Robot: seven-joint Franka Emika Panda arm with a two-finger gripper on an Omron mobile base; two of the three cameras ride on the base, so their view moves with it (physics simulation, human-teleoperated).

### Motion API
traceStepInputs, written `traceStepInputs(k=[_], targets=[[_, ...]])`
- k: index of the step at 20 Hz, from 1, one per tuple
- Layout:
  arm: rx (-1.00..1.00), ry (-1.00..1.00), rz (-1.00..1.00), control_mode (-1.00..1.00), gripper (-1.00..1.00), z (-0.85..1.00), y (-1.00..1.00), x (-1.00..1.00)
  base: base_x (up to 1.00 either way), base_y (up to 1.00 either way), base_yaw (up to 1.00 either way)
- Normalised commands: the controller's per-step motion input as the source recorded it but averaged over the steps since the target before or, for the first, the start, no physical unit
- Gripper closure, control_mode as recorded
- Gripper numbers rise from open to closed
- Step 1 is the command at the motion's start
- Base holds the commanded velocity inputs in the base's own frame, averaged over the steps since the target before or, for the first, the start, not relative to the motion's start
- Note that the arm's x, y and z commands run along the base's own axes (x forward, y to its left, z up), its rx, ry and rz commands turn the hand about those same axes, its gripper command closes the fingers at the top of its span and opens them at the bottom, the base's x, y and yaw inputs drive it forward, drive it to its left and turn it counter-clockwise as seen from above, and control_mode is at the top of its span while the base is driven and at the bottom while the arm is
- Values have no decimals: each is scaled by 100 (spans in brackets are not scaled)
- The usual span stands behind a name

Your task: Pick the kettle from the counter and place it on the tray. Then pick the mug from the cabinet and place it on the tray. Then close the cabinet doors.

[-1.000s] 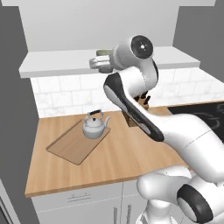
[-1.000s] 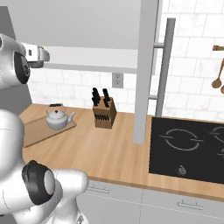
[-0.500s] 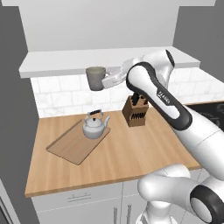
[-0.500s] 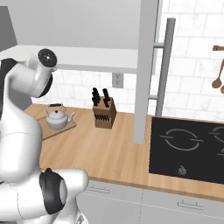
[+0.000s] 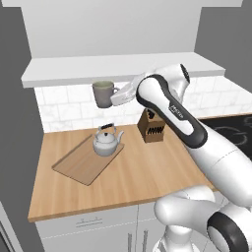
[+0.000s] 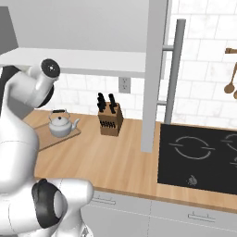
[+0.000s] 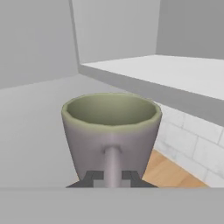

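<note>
You see the gripper point(image 5: 117, 93) clamped on the handle of the mug point(image 5: 102, 93), upright in the air below the cabinet point(image 5: 118, 66) shelf floor. Directly beneath the hand, the kettle point(image 5: 107, 142) sits on the tray point(image 5: 83, 163), at its corner nearest the hand. The knife block point(image 5: 150, 128) stands on the counter point(image 5: 133, 182), below the hand toward the arm side.

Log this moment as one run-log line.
phase: carrying mug to tray | jaws: shut on mug handle | kettle: on tray | cabinet doors: open
</note>
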Motion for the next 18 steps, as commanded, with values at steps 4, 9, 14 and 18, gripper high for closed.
traceStepInputs(k=[4, 9, 14, 18], targets=[[0, 7, 0, -100, 100, -40, 0, 0, 0, 0, 0], [0, 2, 0, -100, 100, -71, 21, 0, 0, 0, 0], [0, 4, 0, -100, 100, -85, 38, 0, 0, 0, 0], [0, 6, 0, -100, 100, -84, 30, 8, 0, 0, 0]])
